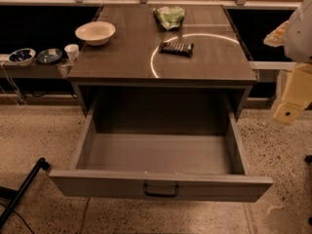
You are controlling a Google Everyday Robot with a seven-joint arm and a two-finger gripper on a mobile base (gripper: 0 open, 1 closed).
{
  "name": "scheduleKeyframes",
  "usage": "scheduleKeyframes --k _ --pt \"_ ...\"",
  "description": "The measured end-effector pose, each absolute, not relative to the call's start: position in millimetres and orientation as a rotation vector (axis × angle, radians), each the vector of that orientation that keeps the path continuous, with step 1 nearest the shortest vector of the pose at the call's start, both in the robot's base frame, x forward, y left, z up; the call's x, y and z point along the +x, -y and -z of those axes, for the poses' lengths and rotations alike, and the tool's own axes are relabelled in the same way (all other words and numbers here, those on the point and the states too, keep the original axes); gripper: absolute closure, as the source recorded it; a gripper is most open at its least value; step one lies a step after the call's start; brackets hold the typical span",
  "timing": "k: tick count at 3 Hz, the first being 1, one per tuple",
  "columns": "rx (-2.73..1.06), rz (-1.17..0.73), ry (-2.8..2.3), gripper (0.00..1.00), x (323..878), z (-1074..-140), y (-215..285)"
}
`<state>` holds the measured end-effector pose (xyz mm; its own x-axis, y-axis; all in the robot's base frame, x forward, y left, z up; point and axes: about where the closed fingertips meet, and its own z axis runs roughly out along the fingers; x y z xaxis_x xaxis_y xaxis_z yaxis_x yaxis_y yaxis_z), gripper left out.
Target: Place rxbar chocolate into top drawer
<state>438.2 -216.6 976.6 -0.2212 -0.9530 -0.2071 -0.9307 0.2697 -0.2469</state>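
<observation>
The rxbar chocolate [176, 48], a dark bar with pale stripes, lies flat on the cabinet top [122, 57], right of centre. The top drawer [161, 184] is pulled wide open below it. Its inside is bare and its dark handle [161, 190] faces me. My gripper [291, 99] hangs at the far right edge of the camera view, beside the cabinet's right side. It is well apart from the bar and above floor level, with nothing seen in it.
A green and white snack bag [169, 16] lies at the back of the top. A white bowl [95, 32] sits at its left. Small bowls [22, 56] and a cup [71, 51] stand on a low shelf at left. A black stand leg [22, 191] lies on the floor at lower left.
</observation>
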Motion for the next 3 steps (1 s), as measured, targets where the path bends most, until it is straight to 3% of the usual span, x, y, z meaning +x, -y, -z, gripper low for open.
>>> scheduleKeyframes --k 1,3 --pt "-1.724 0.1 -2.23 0.0 438.1 -977.7 216.5" --pt "-1.816 0.088 -2.147 0.0 531.7 -975.0 177.5"
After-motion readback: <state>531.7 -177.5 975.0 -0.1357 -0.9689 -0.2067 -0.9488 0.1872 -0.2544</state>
